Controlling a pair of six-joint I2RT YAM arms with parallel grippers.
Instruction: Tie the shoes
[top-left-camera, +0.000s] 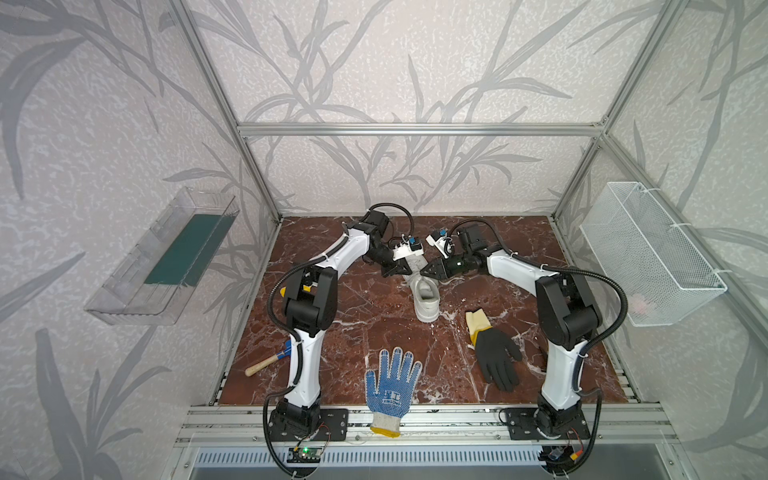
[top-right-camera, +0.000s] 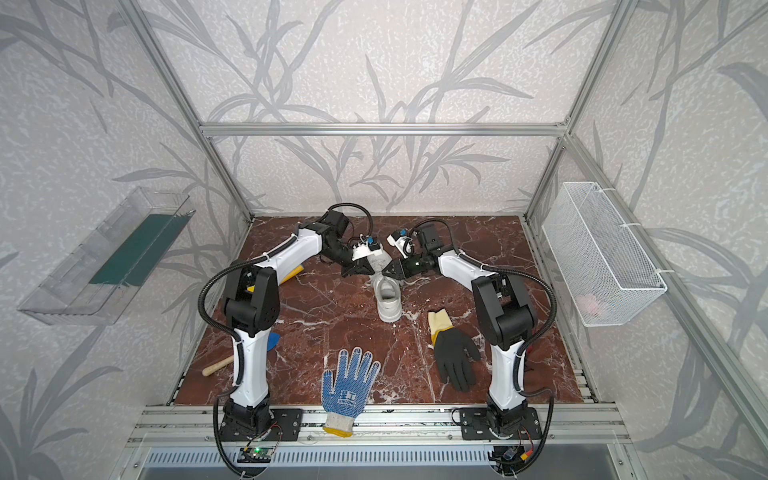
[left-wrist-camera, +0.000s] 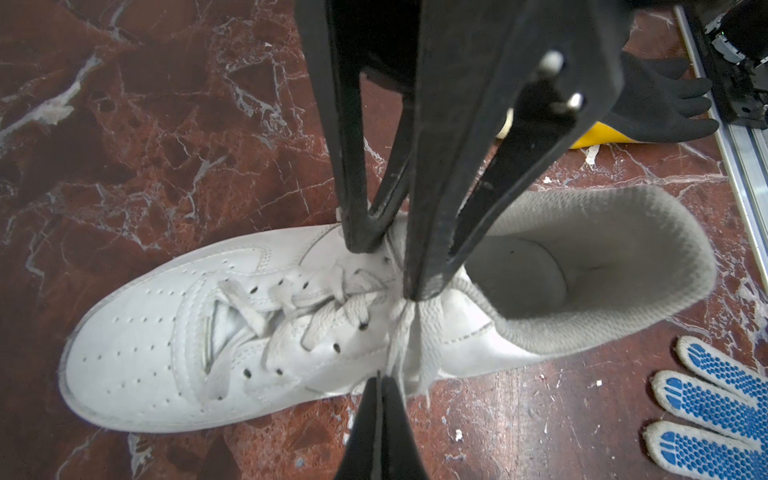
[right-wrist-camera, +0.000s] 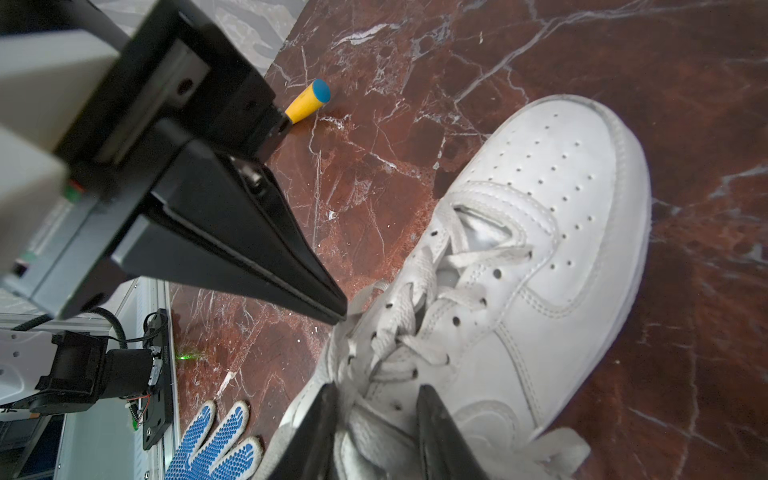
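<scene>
White sneaker (top-left-camera: 426, 297), mid-rear of bench (top-left-camera: 332, 332): likely light, stiff-soled; laces (left-wrist-camera: 332, 307) limp, prob. slippery, best nipped nr free ends; L pincer (left-wrist-camera: 380, 380) closed, apparently on a strand; R pincer (right-wrist-camera: 376, 388) apart astride tongue.

Grey-white wallpaper (top-left-camera: 374, 62) with darker grey leaf sprays on all three sides, held in an aluminium frame (top-left-camera: 415, 129); the back wall is well behind the left pincer (top-left-camera: 409, 271) and right pincer (top-left-camera: 423, 271). Under both pincers is a red-brown marble slab (top-left-camera: 353, 324) with white veins in even, soft light, with bare aluminium rails (top-left-camera: 436, 415) along the near edge, well apart from the pincers. A clear plastic bin (top-left-camera: 124, 286) with a green floor hangs on the wall far left of the left pincer, and a white wire basket (top-left-camera: 648, 249) far right of the right pincer.
</scene>
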